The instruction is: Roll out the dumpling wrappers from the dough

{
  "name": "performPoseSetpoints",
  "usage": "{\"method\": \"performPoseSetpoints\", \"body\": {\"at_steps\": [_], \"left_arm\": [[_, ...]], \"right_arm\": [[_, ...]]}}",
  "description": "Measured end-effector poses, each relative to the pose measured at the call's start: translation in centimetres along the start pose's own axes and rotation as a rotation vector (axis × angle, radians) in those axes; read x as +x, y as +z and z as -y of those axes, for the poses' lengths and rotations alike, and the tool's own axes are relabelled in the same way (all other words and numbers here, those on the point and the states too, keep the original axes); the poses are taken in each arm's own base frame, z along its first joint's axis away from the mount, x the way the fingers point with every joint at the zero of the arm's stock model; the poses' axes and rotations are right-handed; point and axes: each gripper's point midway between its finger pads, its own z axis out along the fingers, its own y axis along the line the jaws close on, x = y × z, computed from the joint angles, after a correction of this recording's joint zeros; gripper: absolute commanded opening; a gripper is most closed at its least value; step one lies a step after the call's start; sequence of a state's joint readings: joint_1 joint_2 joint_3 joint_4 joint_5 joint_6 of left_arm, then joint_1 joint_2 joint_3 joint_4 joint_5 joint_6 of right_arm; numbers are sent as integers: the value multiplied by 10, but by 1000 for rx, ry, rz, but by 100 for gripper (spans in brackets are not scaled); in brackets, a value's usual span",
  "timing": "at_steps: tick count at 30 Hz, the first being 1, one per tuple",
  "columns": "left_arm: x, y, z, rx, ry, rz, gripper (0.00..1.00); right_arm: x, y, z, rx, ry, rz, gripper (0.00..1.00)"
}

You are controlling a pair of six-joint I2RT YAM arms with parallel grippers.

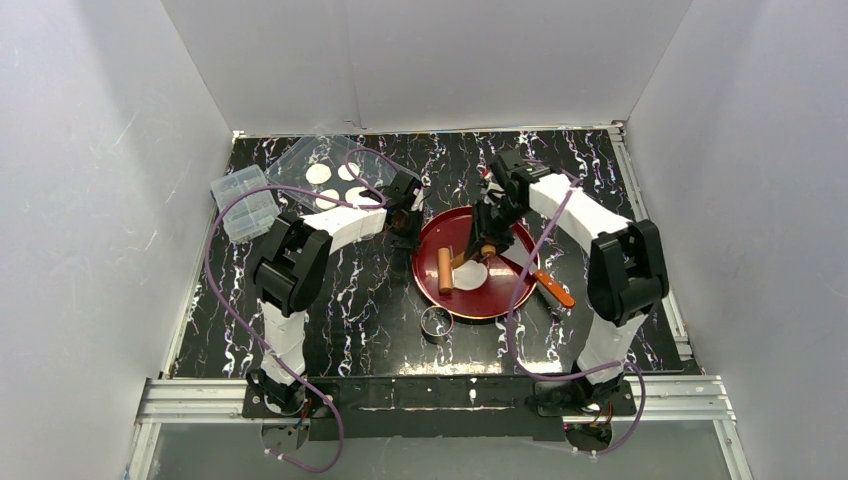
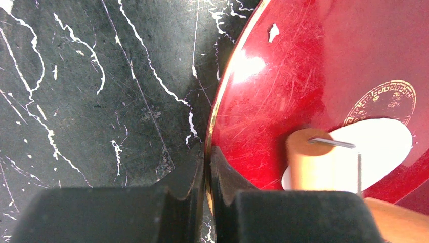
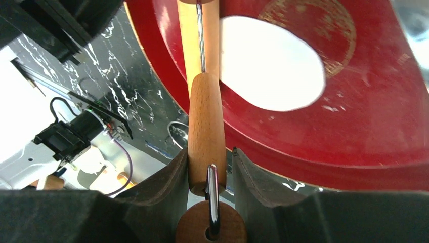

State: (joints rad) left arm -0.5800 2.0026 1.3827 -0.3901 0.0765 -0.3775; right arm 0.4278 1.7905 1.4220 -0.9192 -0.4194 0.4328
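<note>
Left gripper [image 2: 207, 158] is closed tight on the gold-edged rim of the red plate [image 2: 283, 76], with one finger outside the rim and one inside. Right gripper [image 3: 210, 154] is closed around the wooden handle of the rolling pin [image 3: 205, 116], its jaws pressing the handle from both sides. A metal wire goes from this handle to the wooden roller. The dough [image 3: 270, 63], a flattened white oval patch, lies in the plate, and the roller lies at its left edge. Beside the dough the plate carries a round gold emblem [image 2: 387, 104] with a key-pattern border; whether it has letters I cannot tell. Four dumpling wrappers [image 1: 318, 173] lie on a clear tray [image 1: 295, 160] at the far left of the black marble table [image 1: 370, 300], near a clear box [image 1: 243, 203]. A small metal ring [image 1: 435, 323] stands just in front of the plate. An orange-handled tool [image 1: 553, 288] lies across the plate's right rim.
</note>
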Motion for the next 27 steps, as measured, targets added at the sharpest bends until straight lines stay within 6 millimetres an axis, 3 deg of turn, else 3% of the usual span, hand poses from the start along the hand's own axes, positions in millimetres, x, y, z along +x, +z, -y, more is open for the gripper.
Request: {"method": "performPoseSetpoints", "body": {"at_steps": [6,17,27], "left_arm": [[0,0,0,-4,2,1,0],[0,0,0,-7,3,2,0],[0,0,0,-7,3,3,0]], "right_arm": [[-4,14,-17,-8,-47,-28,1],[5,-9,13,39,3,16,1],[-3,8,-7,-24,-12,-45,1]]}}
